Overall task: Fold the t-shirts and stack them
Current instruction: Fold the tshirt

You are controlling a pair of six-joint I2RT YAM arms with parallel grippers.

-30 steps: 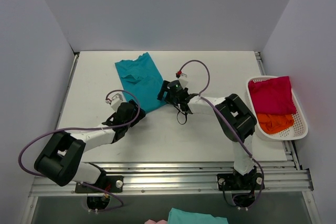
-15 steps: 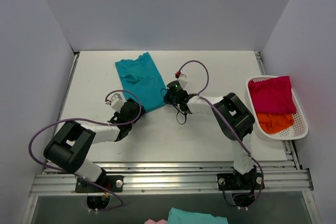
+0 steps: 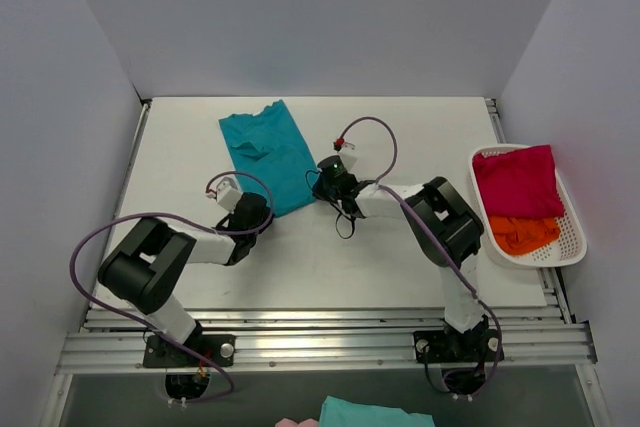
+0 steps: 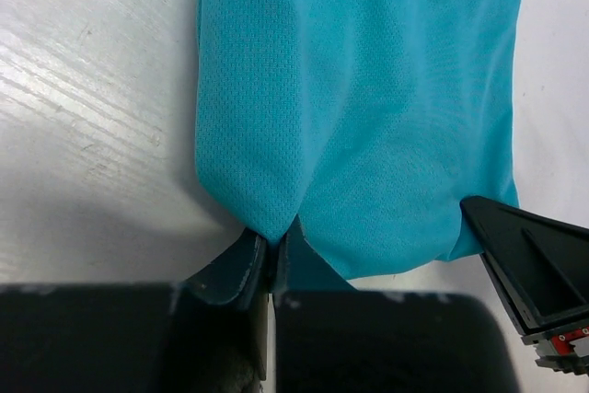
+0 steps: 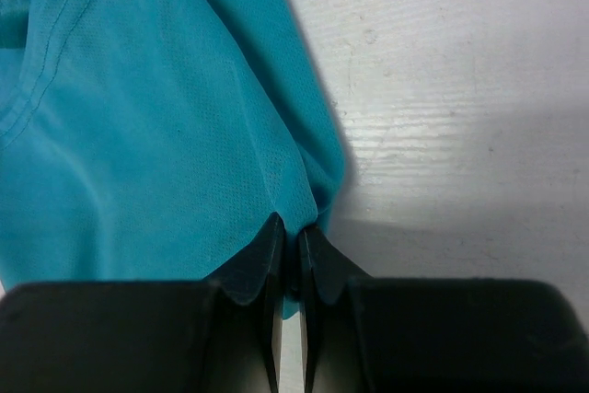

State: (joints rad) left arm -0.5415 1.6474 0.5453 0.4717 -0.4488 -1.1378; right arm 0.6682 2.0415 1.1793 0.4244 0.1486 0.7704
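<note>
A teal-blue t-shirt (image 3: 268, 152) lies partly folded on the white table, running from the back toward the middle. My left gripper (image 3: 263, 211) is shut on its near left corner, and the pinched cloth (image 4: 359, 89) rises from between the jaws (image 4: 273, 238). My right gripper (image 3: 318, 185) is shut on the near right corner, with the fabric (image 5: 156, 135) bunched where the fingertips meet (image 5: 294, 232). The crimson-pink t-shirt (image 3: 518, 179) and the orange t-shirt (image 3: 525, 234) lie crumpled in the basket.
The white slatted basket (image 3: 574, 245) stands at the table's right edge. Grey walls close in the back and both sides. The right gripper's dark finger (image 4: 529, 264) shows at the left wrist view's right edge. More teal cloth (image 3: 375, 414) lies below the table's front rail.
Both grippers have gone from open to shut on the teal shirt's near corners. The left arm has pushed forward to the hem; the right gripper shifted slightly left.
</note>
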